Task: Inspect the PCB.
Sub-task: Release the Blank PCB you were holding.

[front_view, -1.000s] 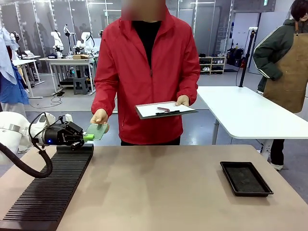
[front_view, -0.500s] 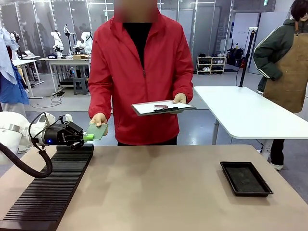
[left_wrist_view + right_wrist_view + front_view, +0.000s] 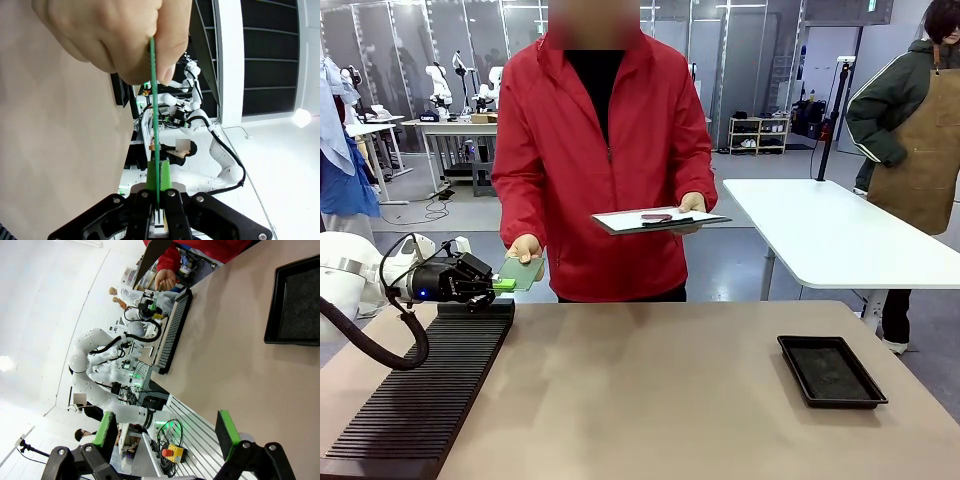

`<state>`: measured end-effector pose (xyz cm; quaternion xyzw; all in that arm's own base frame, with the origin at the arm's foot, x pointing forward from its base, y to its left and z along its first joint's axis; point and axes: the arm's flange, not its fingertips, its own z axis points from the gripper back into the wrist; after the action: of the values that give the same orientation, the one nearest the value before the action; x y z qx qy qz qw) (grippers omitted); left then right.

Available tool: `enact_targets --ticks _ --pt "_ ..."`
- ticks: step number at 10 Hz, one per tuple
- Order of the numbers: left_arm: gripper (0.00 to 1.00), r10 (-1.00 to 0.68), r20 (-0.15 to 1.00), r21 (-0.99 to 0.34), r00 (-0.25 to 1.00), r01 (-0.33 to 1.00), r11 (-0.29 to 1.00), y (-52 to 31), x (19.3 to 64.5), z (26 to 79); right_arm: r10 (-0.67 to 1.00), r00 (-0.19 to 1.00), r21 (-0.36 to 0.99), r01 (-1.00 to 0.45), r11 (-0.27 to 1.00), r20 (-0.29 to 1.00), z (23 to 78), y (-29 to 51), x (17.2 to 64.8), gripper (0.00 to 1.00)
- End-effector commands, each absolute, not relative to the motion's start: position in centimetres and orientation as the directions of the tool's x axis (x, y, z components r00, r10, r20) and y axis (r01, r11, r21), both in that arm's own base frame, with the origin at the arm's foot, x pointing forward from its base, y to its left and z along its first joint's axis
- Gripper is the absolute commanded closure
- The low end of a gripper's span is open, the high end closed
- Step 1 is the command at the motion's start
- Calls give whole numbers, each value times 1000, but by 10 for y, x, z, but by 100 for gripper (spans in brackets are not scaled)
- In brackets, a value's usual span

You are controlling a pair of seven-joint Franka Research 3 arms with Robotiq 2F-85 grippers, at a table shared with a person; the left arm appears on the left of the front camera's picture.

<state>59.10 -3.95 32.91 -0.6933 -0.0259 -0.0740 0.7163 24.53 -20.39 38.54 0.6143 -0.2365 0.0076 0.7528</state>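
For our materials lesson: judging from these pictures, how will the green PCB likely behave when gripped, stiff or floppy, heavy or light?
Probably stiff: the PCB runs dead straight, edge-on, from the jaws of the left gripper to the person's hand. Likely light: a fingertip pinch at one edge holds it. Its thinness suggests it might crack if bent hard.

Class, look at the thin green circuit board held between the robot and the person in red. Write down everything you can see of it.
The thin, flat, pale green circuit board looks rigid and rectangular. It is held in the air over the far left part of the tan table, slightly tilted. The robot's left hand is shut on one end, and the person's hand pinches the opposite end. In the left wrist view it shows edge-on as a straight bright green line.
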Motion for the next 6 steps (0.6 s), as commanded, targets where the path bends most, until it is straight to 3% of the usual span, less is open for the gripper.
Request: enact_targets --ticks 1,4,5,6 --pt "97 -72 138 -990 988 140 26 -41 590 329 -283 887 922 -302 243 366 386 -205 244 0" --pt "97 -72 138 -990 988 140 26 -41 590 329 -283 887 922 -302 243 366 386 -205 244 0" --pt "91 -70 140 -989 988 142 28 -40 591 329 -283 887 922 -302 243 366 386 -205 244 0" --pt "77 -80 149 -988 986 151 20 -40 590 330 -283 887 922 -302 243 366 386 -205 244 0"
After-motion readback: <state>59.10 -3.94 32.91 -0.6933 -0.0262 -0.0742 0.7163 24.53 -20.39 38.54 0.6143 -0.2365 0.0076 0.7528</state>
